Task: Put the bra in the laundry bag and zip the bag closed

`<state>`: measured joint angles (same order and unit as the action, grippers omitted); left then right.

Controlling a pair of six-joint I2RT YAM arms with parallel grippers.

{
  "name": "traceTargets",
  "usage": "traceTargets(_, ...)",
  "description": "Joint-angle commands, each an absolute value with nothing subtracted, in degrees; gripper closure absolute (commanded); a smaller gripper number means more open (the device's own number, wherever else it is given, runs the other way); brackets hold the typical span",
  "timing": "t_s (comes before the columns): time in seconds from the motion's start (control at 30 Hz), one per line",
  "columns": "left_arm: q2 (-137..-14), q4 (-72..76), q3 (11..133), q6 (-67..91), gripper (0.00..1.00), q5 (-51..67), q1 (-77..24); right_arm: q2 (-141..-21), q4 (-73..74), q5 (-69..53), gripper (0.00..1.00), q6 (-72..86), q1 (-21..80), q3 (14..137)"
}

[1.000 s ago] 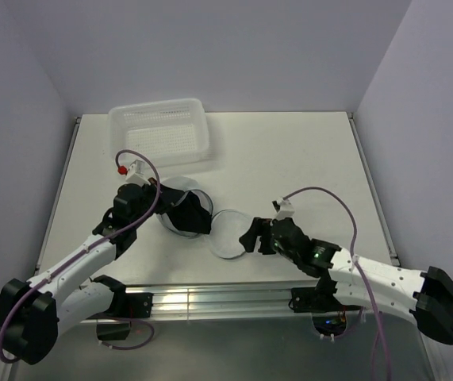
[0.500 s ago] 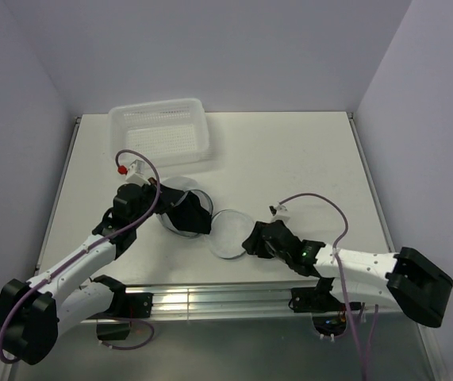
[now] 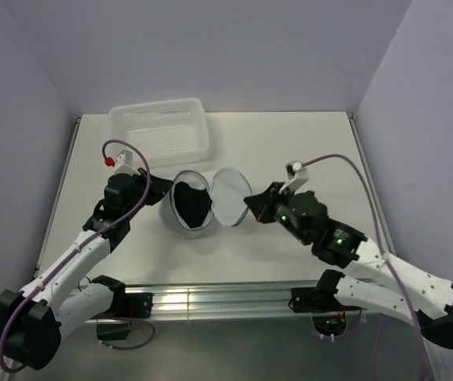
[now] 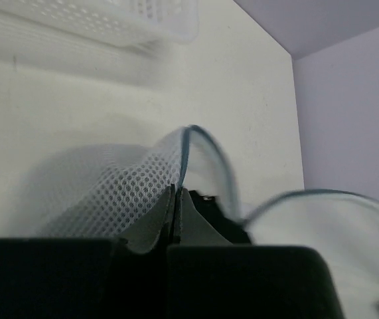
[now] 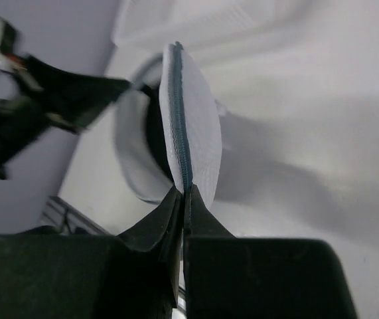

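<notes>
The laundry bag point(image 3: 180, 225) stands open at the table's middle, its white mesh wall point(image 4: 116, 193) ringed by a dark zipper rim. The black bra point(image 3: 191, 203) lies bunched inside it, dark behind the rim in the left wrist view point(image 4: 226, 219). My left gripper point(image 3: 161, 190) is shut on the bag's left rim point(image 4: 174, 194). The bag's round lid point(image 3: 228, 197) stands upright on edge beside the opening. My right gripper point(image 3: 250, 203) is shut on the lid's zipper edge point(image 5: 186, 191), and the lid point(image 5: 201, 133) rises straight from its fingertips.
A white perforated plastic basket point(image 3: 161, 131) sits at the back left, just beyond the bag. Its corner shows in the left wrist view point(image 4: 156, 16). The table's metal front rail point(image 3: 210, 298) runs below both arms.
The right gripper has closed on the lid, which lay flat on the table, and swung it up on edge beside the bag. The left arm has shifted slightly, still holding the rim.
</notes>
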<state>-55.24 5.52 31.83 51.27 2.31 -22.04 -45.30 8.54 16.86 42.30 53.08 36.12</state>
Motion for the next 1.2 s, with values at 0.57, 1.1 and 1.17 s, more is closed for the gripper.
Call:
traceTargets(0.57,-45.28,-1.49,29.09,53.79,1.0,12.15,-20.64,-53.88,26.81,9.13,1.0,23.65,40.69,60.9)
traceTargets(1.1,-52.45,21.08,21.88,64.77,1.0,0.35,-44.9,-71.89,30.68,22.57,1.0,5.02,44.45,78.92)
traceTargets(1.17,-54.04,25.11,21.01,65.82,1.0,-1.67,-46.93,-73.81,31.02,27.84,1.0,0.62,47.36,79.01)
